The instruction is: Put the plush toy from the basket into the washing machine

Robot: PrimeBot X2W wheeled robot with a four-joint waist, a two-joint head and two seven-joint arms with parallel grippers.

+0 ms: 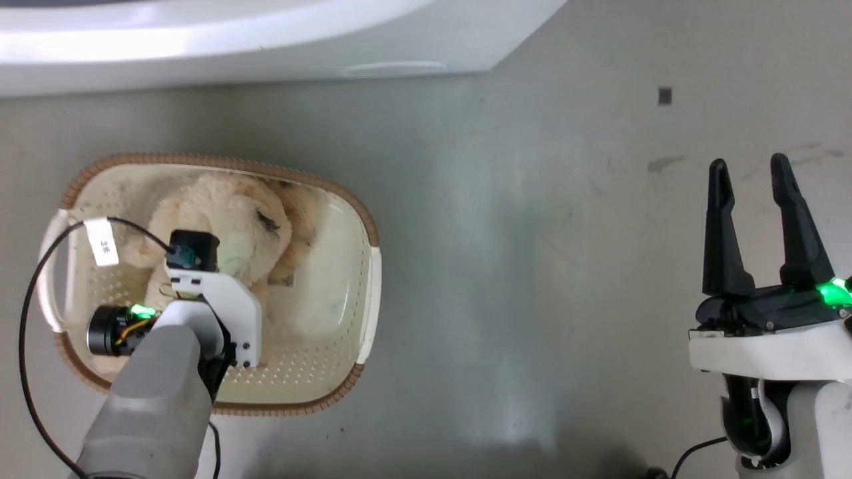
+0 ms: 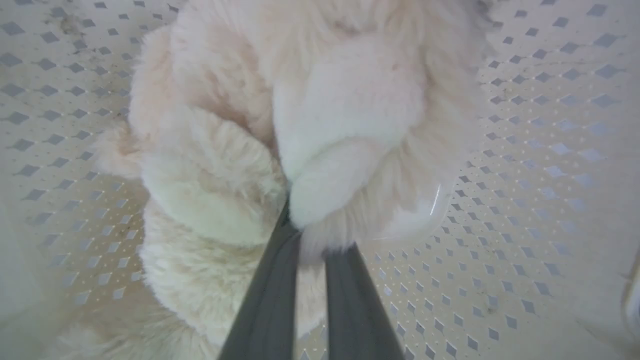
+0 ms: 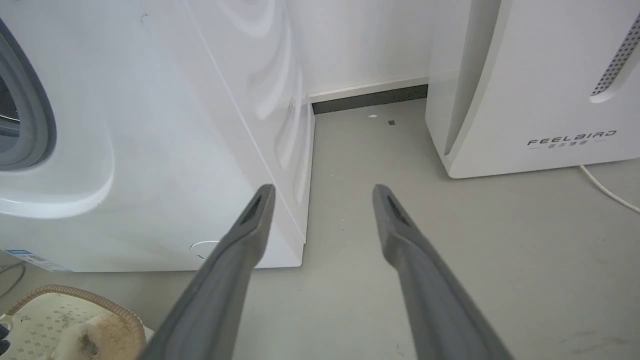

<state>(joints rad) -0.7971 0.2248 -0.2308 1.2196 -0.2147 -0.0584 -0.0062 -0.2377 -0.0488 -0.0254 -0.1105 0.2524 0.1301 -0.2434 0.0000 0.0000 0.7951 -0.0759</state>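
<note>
The cream-beige plush toy (image 1: pixel 233 213) lies in the cream perforated basket (image 1: pixel 369 219) on the floor at the left. My left arm (image 1: pixel 213 299) reaches down into the basket from above. In the left wrist view my left gripper (image 2: pixel 312 240) is shut on the plush toy (image 2: pixel 350 100), its tips buried in the fur above the basket's bottom (image 2: pixel 525 150). My right gripper (image 1: pixel 748 165) hangs open and holds nothing over the bare floor at the right. The white washing machine (image 1: pixel 200 40) stands behind the basket; its grey porthole seal (image 3: pixel 30 115) shows at the left edge of the right wrist view.
A white slanted FEELBIRD appliance (image 3: pixel 540 100) stands right of the washing machine (image 3: pixel 150 125), with a strip of grey floor (image 3: pixel 370 160) between them. A white cable (image 3: pixel 605 192) runs along the floor by it. A black cable (image 1: pixel 26 319) loops from my left arm past the basket's left side.
</note>
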